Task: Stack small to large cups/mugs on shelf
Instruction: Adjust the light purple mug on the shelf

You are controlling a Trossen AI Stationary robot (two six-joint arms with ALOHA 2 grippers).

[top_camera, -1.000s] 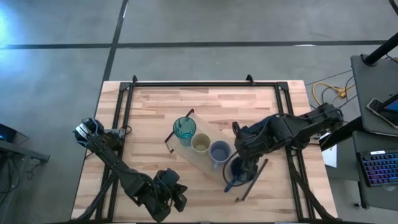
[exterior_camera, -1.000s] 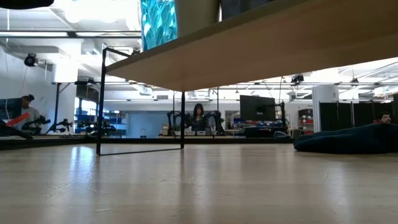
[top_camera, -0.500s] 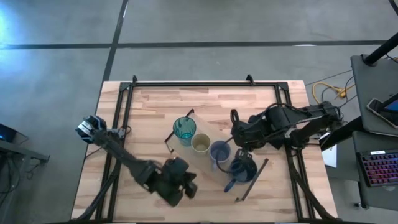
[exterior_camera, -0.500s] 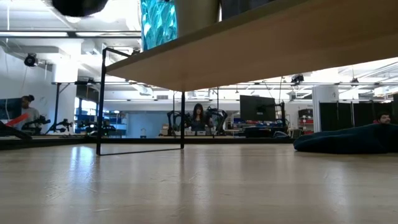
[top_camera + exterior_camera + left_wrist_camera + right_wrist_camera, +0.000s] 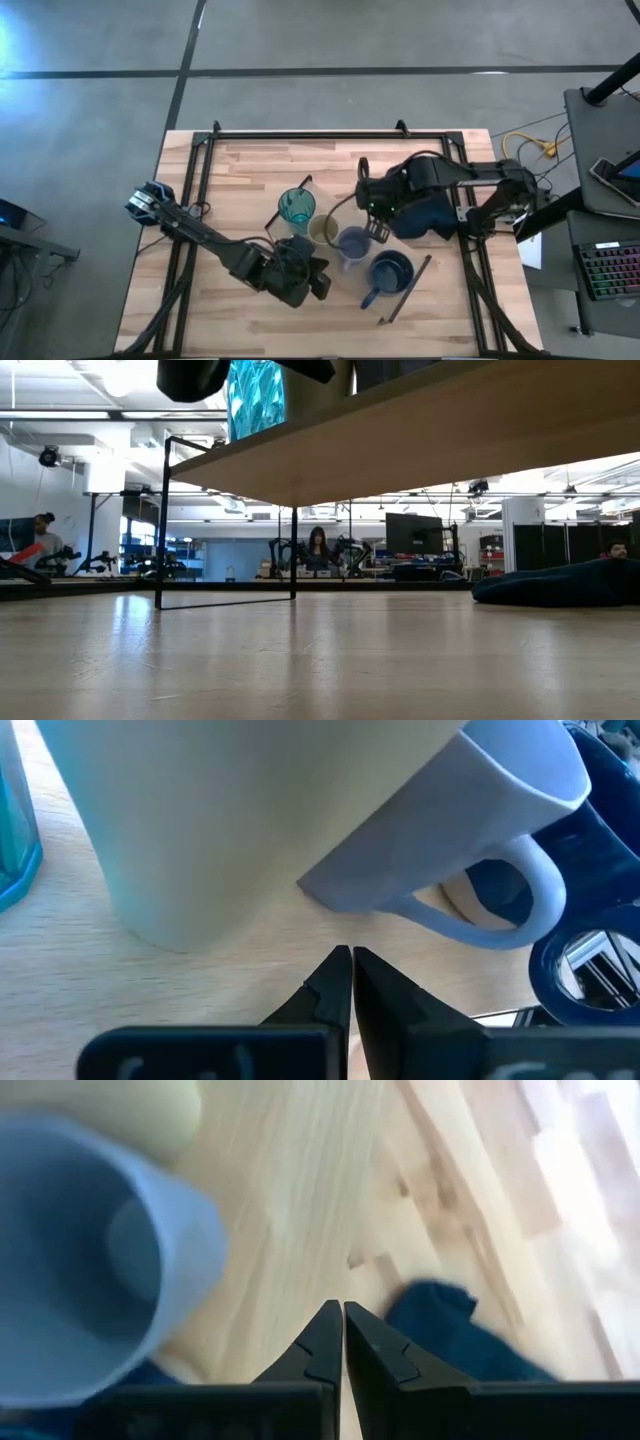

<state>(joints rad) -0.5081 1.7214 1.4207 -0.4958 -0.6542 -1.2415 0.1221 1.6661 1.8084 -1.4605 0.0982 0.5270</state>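
Note:
The shelf (image 5: 330,262) lies slantwise on the table's middle. On it stand in a row the teal tumbler (image 5: 296,209), the yellowish-olive cup (image 5: 322,232), the periwinkle cup (image 5: 352,243) and the navy mug (image 5: 388,272). My left gripper (image 5: 321,282) is shut, at the shelf's near side, pointing at the olive cup (image 5: 230,820) and the periwinkle cup (image 5: 470,810). My right gripper (image 5: 379,231) is shut and hovers just beyond the periwinkle cup (image 5: 90,1260), toward the table's far edge.
A dark blue cloth (image 5: 428,214) lies under my right arm, right of the shelf; it also shows in the right wrist view (image 5: 450,1335). A thin dark bar (image 5: 405,290) marks the shelf's right end. Dark frame rails (image 5: 300,133) run around the table's edges.
My left gripper has swung from the table's near edge toward the far right, up to the shelf's near side by the olive and periwinkle cups. My right gripper has drawn back from over the navy mug toward the far left. The mug stays on the shelf.

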